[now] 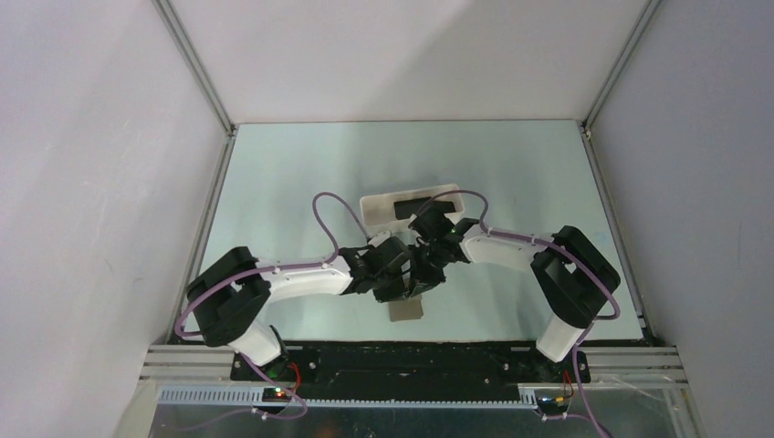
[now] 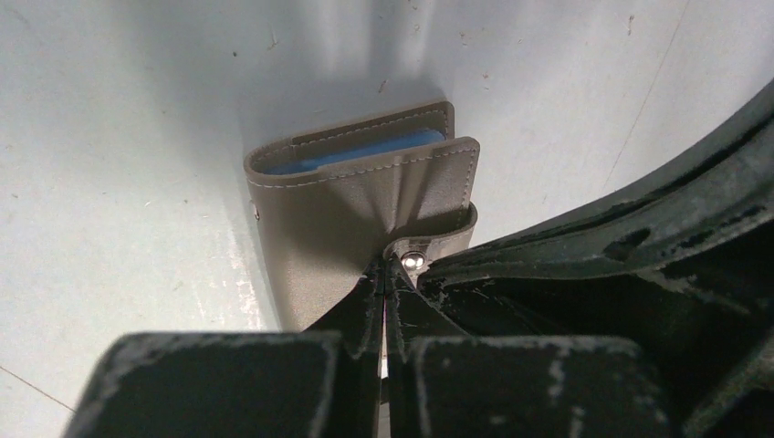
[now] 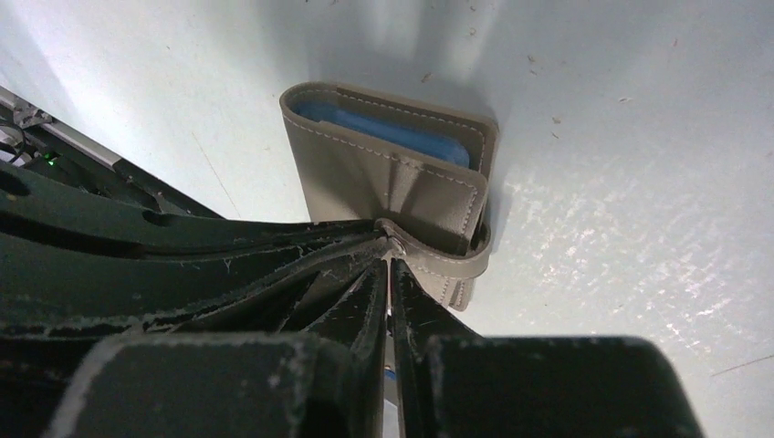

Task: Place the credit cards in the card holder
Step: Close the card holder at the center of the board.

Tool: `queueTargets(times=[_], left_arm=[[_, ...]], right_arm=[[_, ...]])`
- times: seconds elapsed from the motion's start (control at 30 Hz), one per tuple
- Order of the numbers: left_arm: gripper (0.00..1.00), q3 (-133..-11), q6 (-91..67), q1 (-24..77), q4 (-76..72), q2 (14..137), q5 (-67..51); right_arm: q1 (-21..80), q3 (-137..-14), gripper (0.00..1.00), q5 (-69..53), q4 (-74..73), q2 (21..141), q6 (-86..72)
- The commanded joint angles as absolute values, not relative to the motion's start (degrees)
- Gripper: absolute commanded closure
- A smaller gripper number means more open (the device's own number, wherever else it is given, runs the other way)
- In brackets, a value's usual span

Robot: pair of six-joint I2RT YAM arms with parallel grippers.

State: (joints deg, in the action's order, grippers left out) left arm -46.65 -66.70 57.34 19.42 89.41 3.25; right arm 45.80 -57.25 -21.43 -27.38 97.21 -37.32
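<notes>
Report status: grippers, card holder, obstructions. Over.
Left gripper and right gripper: jaws pinched on card holder strap tab. Holder ajar, blue lining showing. Credit cards in white tray. Nothing blocking.

The card holder (image 1: 406, 310) lies on the table (image 1: 301, 164), midway between the two arm bases and near the front edge; behind it stands the tray (image 1: 372, 208), with what seems a credit card (image 1: 415, 204) lying in it; the left gripper (image 2: 385, 274), reaching from the left, pinches the holder's strap tab; the right gripper (image 3: 390, 265), from the right, has its tips at the same tab (image 3: 456, 265).
</notes>
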Motion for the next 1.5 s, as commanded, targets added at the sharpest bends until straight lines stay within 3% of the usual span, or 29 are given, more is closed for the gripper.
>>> queueTargets(times=[0.0,1.47], left_arm=[[1.0,-47.2,-64.7,58.7,23.7,90.3,2.9],[1.0,-51.4,-61.5,60.7,23.7,84.3,7.7]], right_arm=[[46.0,-60.0,0.93,-20.9,-26.8,98.7,-37.6],[47.4,-60.0,0.93,-18.1,-28.9,99.8,-36.8]])
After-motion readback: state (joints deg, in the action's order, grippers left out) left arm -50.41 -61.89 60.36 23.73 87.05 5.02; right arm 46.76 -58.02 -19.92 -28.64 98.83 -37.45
